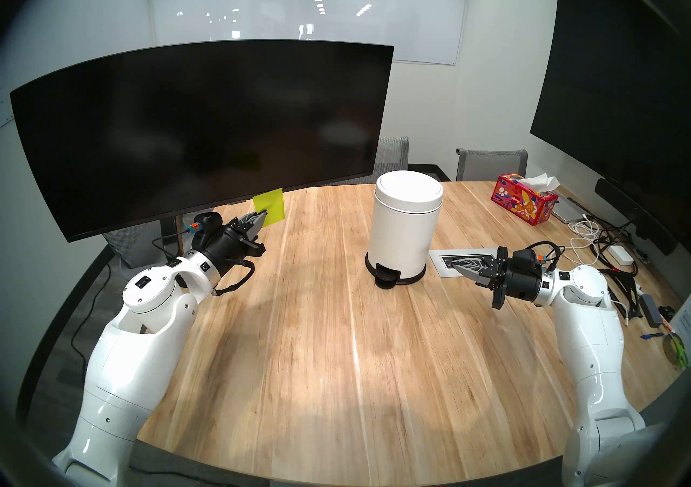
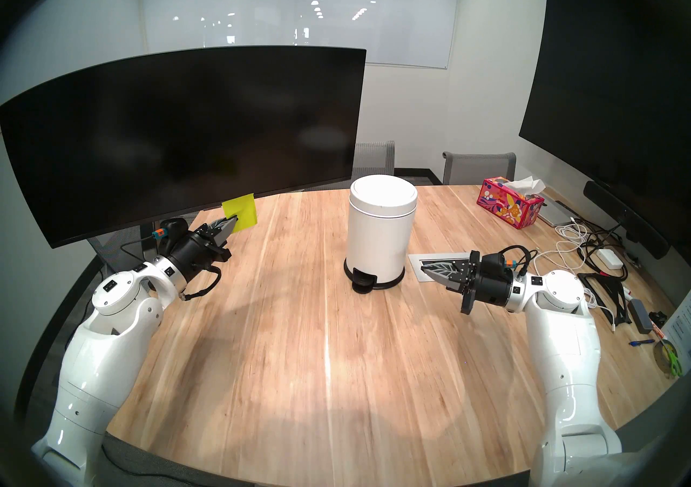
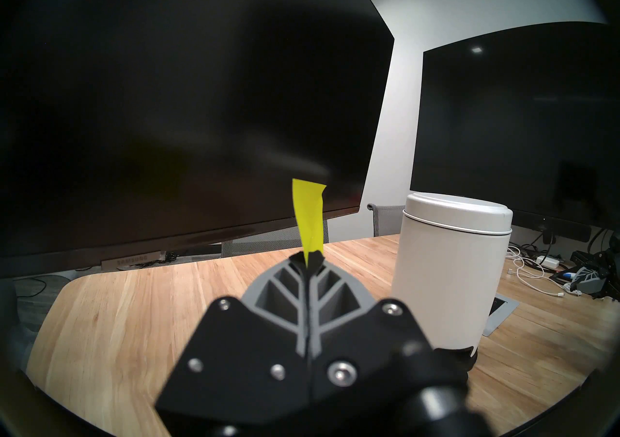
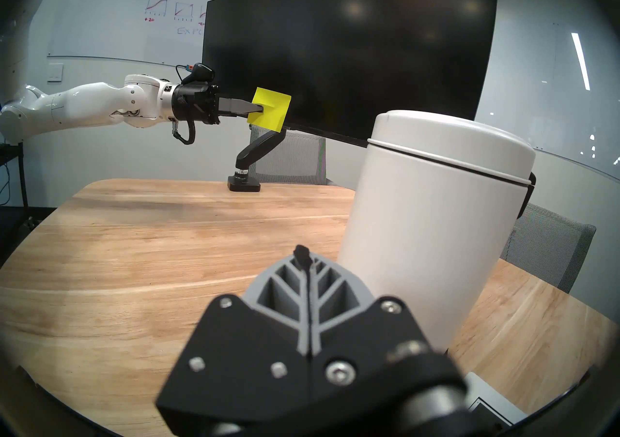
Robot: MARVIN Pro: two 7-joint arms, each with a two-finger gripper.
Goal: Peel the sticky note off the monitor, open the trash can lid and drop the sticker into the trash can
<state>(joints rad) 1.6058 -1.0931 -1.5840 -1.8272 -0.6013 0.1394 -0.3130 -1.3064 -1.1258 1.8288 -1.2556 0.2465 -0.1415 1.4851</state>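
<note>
At lower-left of the head view, the left end effector [image 1: 264, 215] is pinched w/ its tips on the small yellow-green paper sticky note [image 1: 270, 207] by the curved black monitor's [image 1: 202, 131] bottom edge: featherlight, floppy, crumples easily, so probably best gripped near an edge & peeled slowly; right end effector [image 1: 457, 265] closed, empty.

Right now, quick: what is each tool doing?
Left tool: closed on the sticky note, at the monitor's lower edge.
Right tool: closed, holding nothing, beside the trash can.
</note>
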